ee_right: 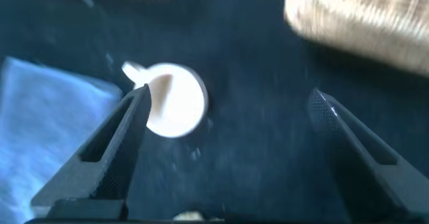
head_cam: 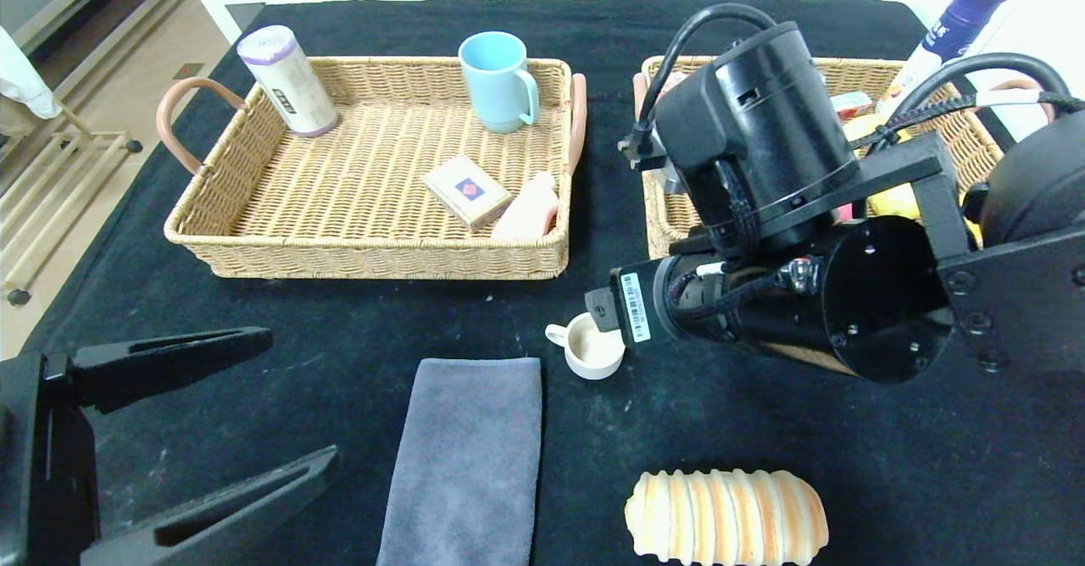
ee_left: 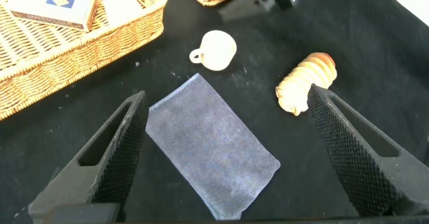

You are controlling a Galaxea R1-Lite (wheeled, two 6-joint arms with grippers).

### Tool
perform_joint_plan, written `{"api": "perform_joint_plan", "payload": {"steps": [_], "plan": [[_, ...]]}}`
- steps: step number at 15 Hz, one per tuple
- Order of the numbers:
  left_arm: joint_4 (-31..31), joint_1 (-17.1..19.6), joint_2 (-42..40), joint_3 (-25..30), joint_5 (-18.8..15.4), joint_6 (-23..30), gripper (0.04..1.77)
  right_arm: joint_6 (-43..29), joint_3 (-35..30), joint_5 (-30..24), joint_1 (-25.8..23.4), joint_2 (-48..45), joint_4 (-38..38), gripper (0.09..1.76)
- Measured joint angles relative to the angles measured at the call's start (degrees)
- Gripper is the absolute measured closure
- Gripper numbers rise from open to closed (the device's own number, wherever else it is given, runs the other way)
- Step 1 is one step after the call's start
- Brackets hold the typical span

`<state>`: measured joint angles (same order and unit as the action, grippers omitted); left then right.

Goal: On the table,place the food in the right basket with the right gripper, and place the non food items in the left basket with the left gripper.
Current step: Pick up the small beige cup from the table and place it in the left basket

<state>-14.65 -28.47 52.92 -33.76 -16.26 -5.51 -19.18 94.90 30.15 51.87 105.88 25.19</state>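
Loose on the black worktop [head_cam: 297,312]: one bread roll [head_cam: 726,516], one grey cloth [head_cam: 468,457], one small white cup [head_cam: 591,346]. Two wicker baskets.

Left basket [head_cam: 254,210] holds four things: one cylindrical canister [head_cam: 286,80], one blue mug [head_cam: 498,80], one small box [head_cam: 467,191], one pink item [head_cam: 529,208]. The right basket [head_cam: 856,74] is mostly hidden by the arm; its contents cannot be counted.

Right end effector [ee_right: 228,150]: fingers spread wide, holding nothing, above the worktop with the cup just beside one finger.

Left end effector [ee_left: 224,150]: fingers spread wide, empty, with the cloth between and below them and the roll near one fingertip.
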Motion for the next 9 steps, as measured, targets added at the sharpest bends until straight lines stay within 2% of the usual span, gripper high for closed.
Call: {"api": "perform_joint_plan", "payload": {"steps": [2, 9], "plan": [[0.00, -0.02, 0.00, 0.00, 0.09, -0.05, 0.09, -2.65, 1.07, 0.02, -0.33, 1.18, 2.86, 0.15], [-0.09, -0.02, -0.09, 0.00, 0.11, -0.41, 0.09, -3.12, 1.95, 0.00, -2.21, 4.77, 2.82, 0.15]]}}
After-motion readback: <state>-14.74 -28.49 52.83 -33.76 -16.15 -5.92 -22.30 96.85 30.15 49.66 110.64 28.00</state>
